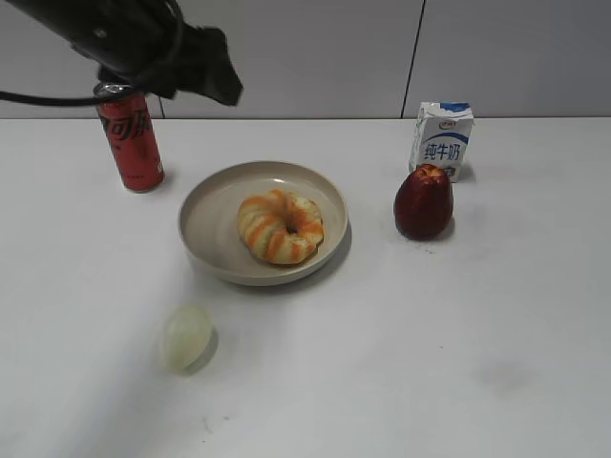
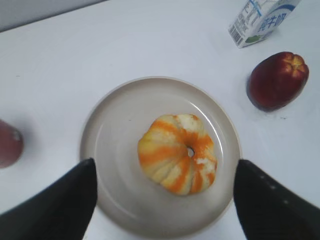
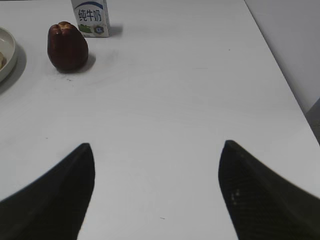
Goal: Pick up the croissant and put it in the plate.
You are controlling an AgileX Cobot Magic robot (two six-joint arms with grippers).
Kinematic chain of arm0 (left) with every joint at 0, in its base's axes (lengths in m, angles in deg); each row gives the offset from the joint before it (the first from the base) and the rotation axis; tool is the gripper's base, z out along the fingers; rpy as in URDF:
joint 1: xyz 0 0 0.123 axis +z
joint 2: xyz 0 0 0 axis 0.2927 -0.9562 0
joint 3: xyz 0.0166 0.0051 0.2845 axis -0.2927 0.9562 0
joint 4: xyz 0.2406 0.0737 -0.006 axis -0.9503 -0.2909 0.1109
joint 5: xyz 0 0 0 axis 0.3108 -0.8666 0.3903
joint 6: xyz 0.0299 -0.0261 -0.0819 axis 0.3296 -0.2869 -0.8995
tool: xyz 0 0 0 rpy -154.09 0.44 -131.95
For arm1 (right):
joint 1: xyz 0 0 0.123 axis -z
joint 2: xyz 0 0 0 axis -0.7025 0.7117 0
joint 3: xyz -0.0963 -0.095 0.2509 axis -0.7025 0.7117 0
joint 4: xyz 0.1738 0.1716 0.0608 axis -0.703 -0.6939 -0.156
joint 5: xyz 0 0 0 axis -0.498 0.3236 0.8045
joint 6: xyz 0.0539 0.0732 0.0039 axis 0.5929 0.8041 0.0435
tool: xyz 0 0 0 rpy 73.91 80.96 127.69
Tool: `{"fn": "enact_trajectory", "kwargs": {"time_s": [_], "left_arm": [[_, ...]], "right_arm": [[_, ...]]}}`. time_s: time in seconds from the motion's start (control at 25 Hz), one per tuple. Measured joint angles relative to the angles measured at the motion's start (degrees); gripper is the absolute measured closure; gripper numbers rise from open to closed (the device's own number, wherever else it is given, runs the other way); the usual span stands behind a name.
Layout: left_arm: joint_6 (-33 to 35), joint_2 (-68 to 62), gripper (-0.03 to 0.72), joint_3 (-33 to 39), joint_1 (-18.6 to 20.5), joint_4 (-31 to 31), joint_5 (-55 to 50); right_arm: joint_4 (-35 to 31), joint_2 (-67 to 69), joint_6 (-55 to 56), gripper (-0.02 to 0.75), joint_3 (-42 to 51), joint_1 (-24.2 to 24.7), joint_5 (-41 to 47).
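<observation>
croissant (image 1: pixel 281 226) sits in the plate (image 1: pixel 212 218), a bit right of the dish centre, nothing gripping it. left gripper (image 2: pixel 162 192) is up off the table with jaws spread wide and empty — in its wrist view the croissant (image 2: pixel 177 153) lies between and just ahead of the two fingers (image 2: pixel 55 207), plate rim (image 2: pixel 95 120) running under both. ahead and to its right: a dark red fruit (image 2: pixel 277 80) and a milk carton (image 2: pixel 261 19); to its left, the edge of a red can (image 2: pixel 9 142). right gripper (image 3: pixel 156 192) also wide and empty, over bare table (image 3: pixel 175 100) — fruit (image 3: pixel 67 46) and carton (image 3: pixel 90 17) far ahead-left of it, plate edge (image 3: pixel 7 55) further left. pale egg (image 1: pixel 185 338) lies apart from the plate, on the near side in the exterior view.
</observation>
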Motion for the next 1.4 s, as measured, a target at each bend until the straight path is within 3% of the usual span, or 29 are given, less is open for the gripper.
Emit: {"fn": "enact_trajectory", "kwargs": {"time_s": [0.28, 0.48, 0.92, 1.16, 1.4], "left_arm": [[-7.01, 13.84, 0.08, 1.86, 14.39, -14.66, -15.33], [-9.25, 23.67, 0.081, 12.7, 22.39, -17.1, -16.34], [-10.56, 56.62, 0.043, 42.71, 22.97, -14.0, -11.79], [-10.56, 69.74, 0.022, 46.64, 22.97, -13.39, -14.12], [-10.67, 73.15, 0.024, 49.32, 22.97, -14.82, -14.26]], "right_arm": [[0.0, 0.0, 0.0, 0.154, 0.0, 0.0, 0.0], [-0.24, 0.0, 0.0, 0.154, 0.0, 0.0, 0.0], [-0.7, 0.0, 0.0, 0.154, 0.0, 0.0, 0.0], [-0.7, 0.0, 0.0, 0.153, 0.0, 0.0, 0.0], [-0.7, 0.0, 0.0, 0.153, 0.0, 0.0, 0.0]]}}
